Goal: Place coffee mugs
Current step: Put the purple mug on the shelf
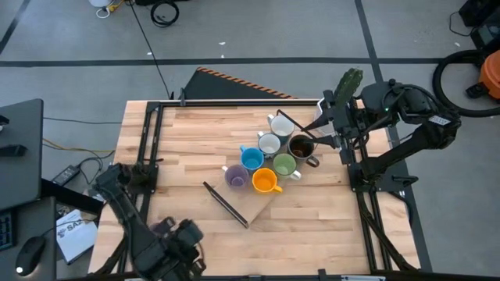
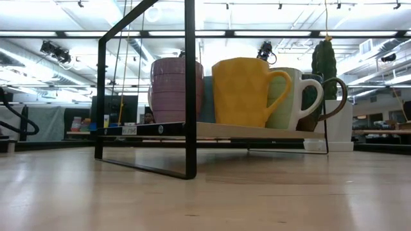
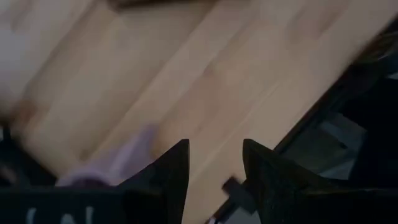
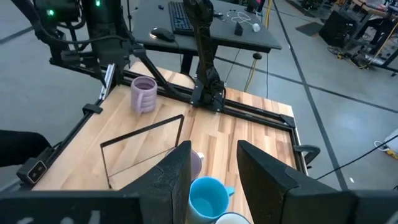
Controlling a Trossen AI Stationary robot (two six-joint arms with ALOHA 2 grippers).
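Observation:
Several coffee mugs stand close together on a raised wooden shelf (image 2: 257,131) in a black wire frame at mid-table: white (image 1: 280,125), pale grey (image 1: 269,144), dark brown (image 1: 301,147), blue (image 1: 251,158), green (image 1: 284,165), lavender (image 1: 237,176) and orange (image 1: 266,181). A second lavender mug (image 4: 144,93) stands upright on the table near its front left corner. My left gripper (image 3: 214,168) hovers beside that mug, open, with nothing between its fingers. My right gripper (image 4: 214,168) is open above the far right side of the cluster.
A white pot (image 2: 337,125) with a green cactus (image 1: 349,82) stands at the table's far right. Black rails (image 1: 148,140) run along the table's left and right sides. Bare wood lies left of and in front of the shelf.

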